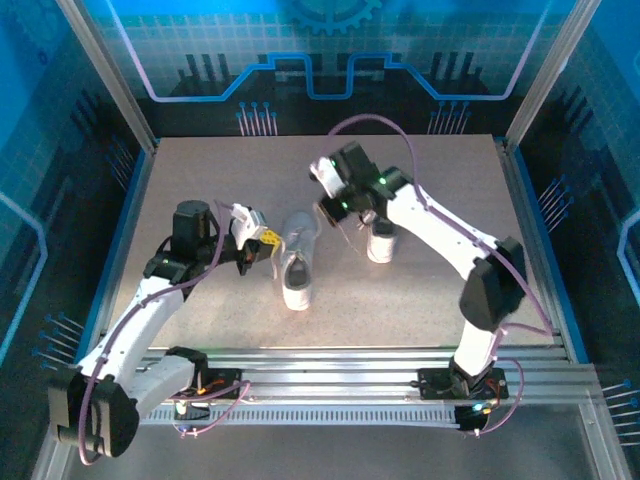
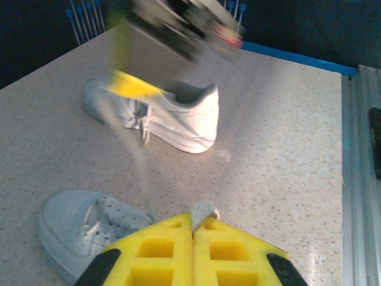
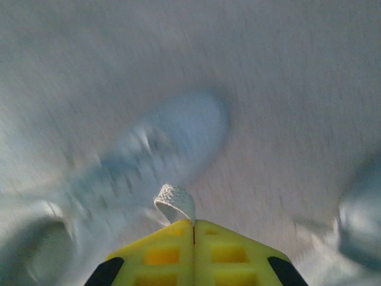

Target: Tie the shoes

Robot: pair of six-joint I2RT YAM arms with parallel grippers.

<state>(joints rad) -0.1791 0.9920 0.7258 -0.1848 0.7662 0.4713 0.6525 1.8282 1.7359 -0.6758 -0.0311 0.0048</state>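
Note:
Two white shoes lie on the table. One shoe sits in the middle, the other shoe lies partly under the right arm. My left gripper is just left of the middle shoe and is shut on a short loop of its lace. The right gripper hovers above the same shoe, shut on another lace loop. In the left wrist view the near shoe is bottom left and the far shoe lies behind. There a blurred pale lace strand rises toward the right gripper.
The speckled beige table is fenced by metal frame posts and blue panels. An aluminium rail runs along the near edge, where the arm bases stand. The right wrist view is motion-blurred, with the second shoe at its right edge.

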